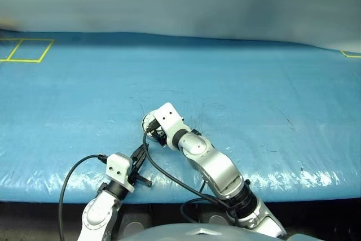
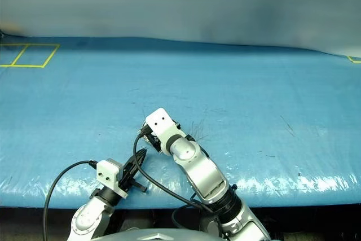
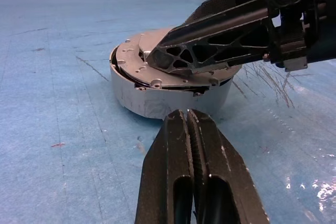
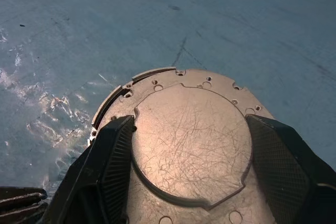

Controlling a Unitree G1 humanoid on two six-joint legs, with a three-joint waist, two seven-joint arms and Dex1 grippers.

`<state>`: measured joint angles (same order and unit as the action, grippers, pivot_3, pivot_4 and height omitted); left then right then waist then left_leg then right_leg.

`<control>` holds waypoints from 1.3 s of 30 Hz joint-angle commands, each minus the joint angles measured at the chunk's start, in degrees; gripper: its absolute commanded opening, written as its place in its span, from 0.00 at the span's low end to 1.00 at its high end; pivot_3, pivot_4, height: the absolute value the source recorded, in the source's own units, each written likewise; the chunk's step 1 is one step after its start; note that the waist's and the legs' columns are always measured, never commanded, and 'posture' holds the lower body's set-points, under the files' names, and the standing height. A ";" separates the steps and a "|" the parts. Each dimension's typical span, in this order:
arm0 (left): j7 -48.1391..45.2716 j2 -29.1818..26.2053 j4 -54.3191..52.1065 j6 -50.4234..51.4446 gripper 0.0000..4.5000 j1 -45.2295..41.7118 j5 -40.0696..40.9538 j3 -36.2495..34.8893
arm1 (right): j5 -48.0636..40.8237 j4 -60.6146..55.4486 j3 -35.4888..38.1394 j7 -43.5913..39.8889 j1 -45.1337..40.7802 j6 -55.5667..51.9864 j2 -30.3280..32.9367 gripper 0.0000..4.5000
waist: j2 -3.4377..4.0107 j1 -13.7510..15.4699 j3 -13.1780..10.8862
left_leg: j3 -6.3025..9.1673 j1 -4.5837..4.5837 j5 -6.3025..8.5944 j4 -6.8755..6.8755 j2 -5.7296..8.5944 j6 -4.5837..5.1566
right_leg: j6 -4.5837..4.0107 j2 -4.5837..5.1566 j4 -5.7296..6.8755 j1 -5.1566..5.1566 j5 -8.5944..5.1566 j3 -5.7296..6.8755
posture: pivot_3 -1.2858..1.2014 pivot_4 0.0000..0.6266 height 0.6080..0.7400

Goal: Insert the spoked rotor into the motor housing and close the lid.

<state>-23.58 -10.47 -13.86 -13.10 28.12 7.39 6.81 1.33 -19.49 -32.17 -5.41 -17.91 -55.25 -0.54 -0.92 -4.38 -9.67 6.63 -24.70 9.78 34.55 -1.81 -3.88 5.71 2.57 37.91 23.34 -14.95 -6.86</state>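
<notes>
The motor housing [image 3: 157, 98] is a round silver cup standing on the blue table. On it lies the lid [image 4: 194, 140], grey face with its raised centre circle up, slightly askew, with a dark gap at one side. My right gripper [image 4: 191, 124] comes down over the housing from above and is shut on the lid, one black finger [image 3: 210, 45] on either side of it. My left gripper [image 3: 187, 114] is shut and empty, its tips just short of the housing's side wall. The spoked rotor is hidden.
The table [image 1: 271, 117] is covered with blue sheet, its front edge close to me. Yellow tape squares [image 1: 25, 49] mark the far left and a yellow corner [image 1: 350, 55] the far right. A black cable [image 1: 169, 176] loops between my arms.
</notes>
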 commanded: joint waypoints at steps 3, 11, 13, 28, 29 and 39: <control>0.69 0.06 -2.00 -0.81 0.02 0.37 0.34 0.10 | -1.53 -2.04 1.97 -2.97 1.00 5.68 0.22 0.67 | -0.01 0.03 -0.01 | -0.01 -0.06 0.00 -0.03 0.00 0.00 | 0.00 0.00 -0.03 0.05 0.00 0.00 | 0.52 0.24 1.00; 1.12 1.16 -2.05 -0.12 0.02 0.45 2.53 0.30 | -3.78 0.19 4.97 -0.89 2.81 -2.95 -6.61 0.67 | -0.02 -0.05 0.01 | -0.01 -0.04 -0.03 -0.42 -0.06 -0.01 | -0.12 -0.06 0.00 0.06 -0.07 0.01 | 0.52 0.24 1.00; 1.24 1.55 -2.14 0.02 0.02 0.56 3.07 0.32 | -5.50 0.86 8.37 0.53 2.90 -6.56 -10.36 0.67 | -0.03 0.01 0.04 | -0.03 0.02 -0.03 -0.43 -0.10 -0.02 | -0.14 -0.07 -0.03 0.11 -0.08 0.02 | 0.52 0.24 1.00; 1.92 1.62 -2.36 -0.03 0.02 1.79 3.42 0.70 | -5.78 -1.21 -1.44 2.05 -1.11 1.83 -2.23 0.67 | 0.06 -0.47 0.26 | -0.10 0.02 -0.06 -0.45 -0.12 -0.03 | -0.15 -0.06 -0.02 0.13 -0.08 0.00 | 0.52 0.24 1.00; 1.82 1.52 -2.17 -0.05 0.02 1.67 3.48 0.68 | -6.44 -1.91 -1.82 -0.47 -1.27 2.34 -0.38 0.67 | 0.05 -0.45 0.26 | -0.10 0.01 -0.06 -0.48 -0.13 -0.03 | -0.15 -0.07 -0.03 0.10 -0.08 0.00 | 0.52 0.24 1.00; 0.90 1.56 -0.63 0.01 0.02 -0.13 3.86 0.77 | -7.54 1.22 -0.94 -12.74 -3.80 9.37 6.59 0.67 | 0.04 -0.19 0.24 | -0.10 0.03 -0.06 -0.43 -0.14 -0.03 | -0.17 -0.08 -0.02 0.09 -0.10 0.01 | 0.52 0.24 1.00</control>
<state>-22.55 -9.18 -13.62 -12.66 28.45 10.38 7.25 -5.57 -17.67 -33.08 -16.35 -20.28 -48.14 6.86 -0.88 -4.57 -9.43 6.53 -24.68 9.72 34.12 -1.95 -3.91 5.54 2.48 37.90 23.42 -15.05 -6.84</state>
